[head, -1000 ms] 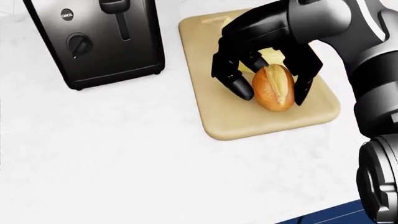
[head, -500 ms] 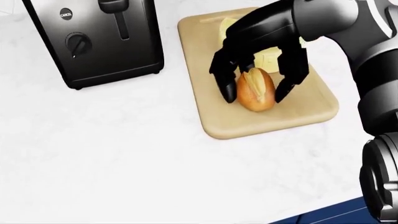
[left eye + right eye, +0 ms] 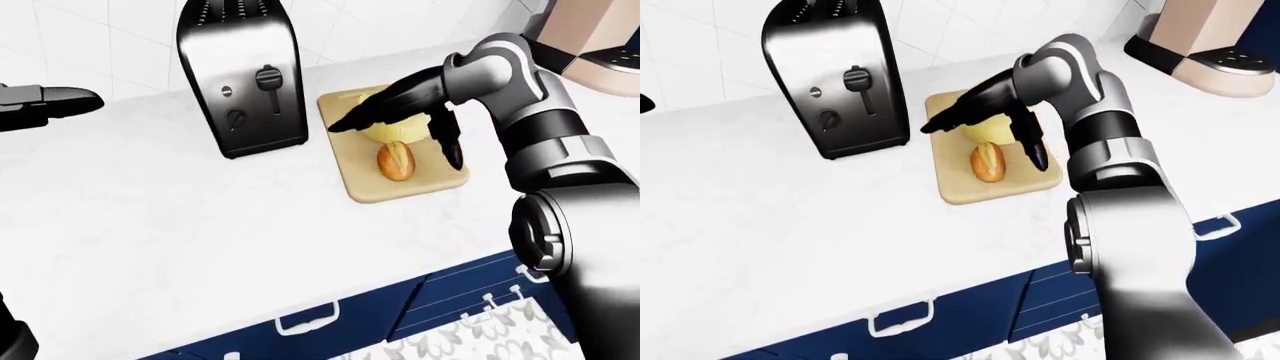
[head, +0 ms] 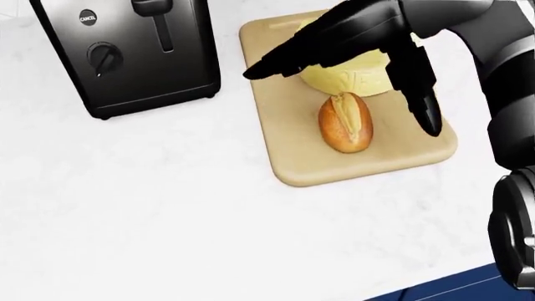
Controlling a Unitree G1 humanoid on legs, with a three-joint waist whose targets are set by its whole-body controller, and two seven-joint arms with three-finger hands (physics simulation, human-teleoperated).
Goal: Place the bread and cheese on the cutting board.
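A golden bread roll [image 4: 345, 123] lies on the wooden cutting board [image 4: 293, 150] in the head view, with a pale yellow cheese wedge [image 4: 351, 76] just above it on the same board. My right hand [image 4: 339, 88] hovers over both, fingers spread wide and open, touching neither as far as I can see. One finger [image 4: 422, 103] points down past the roll's right side; another reaches left toward the toaster. My left hand [image 3: 50, 101] shows only in the left-eye view at the far left edge, stretched out over the counter, away from the board.
A black toaster [image 4: 125, 53] stands left of the board on the white marble counter [image 4: 150, 207]. A beige appliance [image 3: 1205, 41] sits at the upper right in the right-eye view. Blue drawers [image 3: 330, 319] run below the counter edge.
My right hand has let go of the roll: its fingers, shut round it before, have spread and lifted. The roll now rests on the board, slightly lower left of its earlier place.
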